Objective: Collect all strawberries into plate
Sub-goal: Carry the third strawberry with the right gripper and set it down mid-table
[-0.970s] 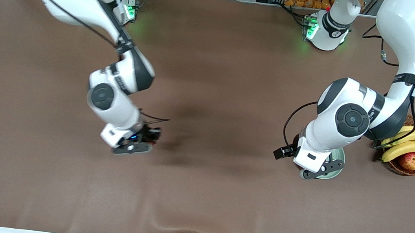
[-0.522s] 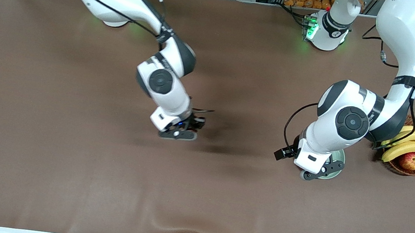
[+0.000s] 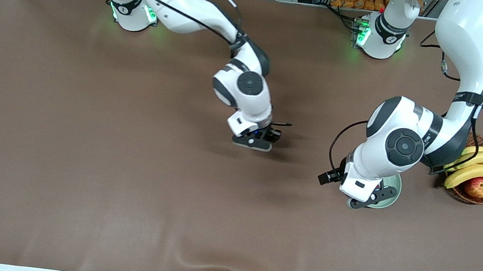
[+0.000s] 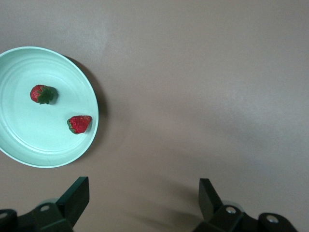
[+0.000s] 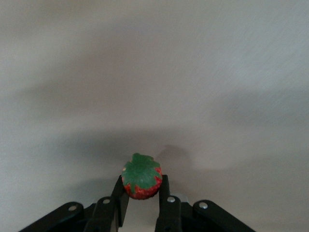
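My right gripper (image 3: 253, 143) is up over the middle of the table and is shut on a strawberry (image 5: 141, 182), red with its green top facing the wrist camera, pinched between both fingers (image 5: 119, 193). The pale mint-green plate (image 3: 395, 191) lies toward the left arm's end of the table, mostly hidden under the left arm. In the left wrist view the plate (image 4: 29, 130) holds two strawberries (image 4: 42, 94) (image 4: 79, 123). My left gripper (image 3: 370, 197) hangs over the plate's edge, open and empty (image 4: 144, 193).
A brown wicker basket (image 3: 476, 195) with bananas (image 3: 477, 164) and a red-yellow apple (image 3: 478, 186) stands beside the plate, at the left arm's end. The brown cloth has a raised fold (image 3: 208, 255) near the front edge.
My right arm has swept from the right arm's end of the table to the middle, toward the plate, with the strawberry in its gripper. The left arm has barely moved.
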### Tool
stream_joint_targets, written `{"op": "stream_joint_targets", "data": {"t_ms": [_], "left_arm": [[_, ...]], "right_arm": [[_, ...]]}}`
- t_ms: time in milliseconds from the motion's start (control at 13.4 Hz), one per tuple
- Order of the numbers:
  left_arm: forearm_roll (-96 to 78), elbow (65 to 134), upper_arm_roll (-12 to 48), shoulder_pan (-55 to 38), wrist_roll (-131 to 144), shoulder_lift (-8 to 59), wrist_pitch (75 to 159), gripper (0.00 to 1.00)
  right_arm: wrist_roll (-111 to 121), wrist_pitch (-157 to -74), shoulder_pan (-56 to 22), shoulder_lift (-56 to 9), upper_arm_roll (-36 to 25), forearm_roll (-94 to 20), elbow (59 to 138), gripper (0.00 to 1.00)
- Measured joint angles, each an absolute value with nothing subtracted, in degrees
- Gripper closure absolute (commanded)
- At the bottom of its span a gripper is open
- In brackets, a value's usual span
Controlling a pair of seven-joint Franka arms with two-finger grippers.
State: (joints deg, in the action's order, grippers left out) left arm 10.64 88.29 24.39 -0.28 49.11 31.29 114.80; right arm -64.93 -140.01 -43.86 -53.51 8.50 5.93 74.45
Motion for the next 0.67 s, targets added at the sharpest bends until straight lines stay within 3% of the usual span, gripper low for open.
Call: {"op": "stream_joint_targets", "data": {"t_ms": [373, 522, 672], "left_arm": [[10.6, 89.2, 24.5, -0.6, 50.9, 32.4, 114.8, 0.0], [10.6, 89.5, 24.6, -1.1, 51.9, 33.2, 114.8, 0.0], [10.6, 89.6, 24.6, -1.9, 52.2, 34.1, 114.8, 0.0]], "right_arm": [[-70.3, -143.9, -45.1, -57.7, 8.3, 5.9, 71.1, 0.99], [-70.8, -144.0, -45.2, -57.7, 8.3, 5.9, 71.0, 0.0], [-71.1, -144.6, -45.2, -57.9, 8.3, 5.9, 70.9, 0.0]]}}
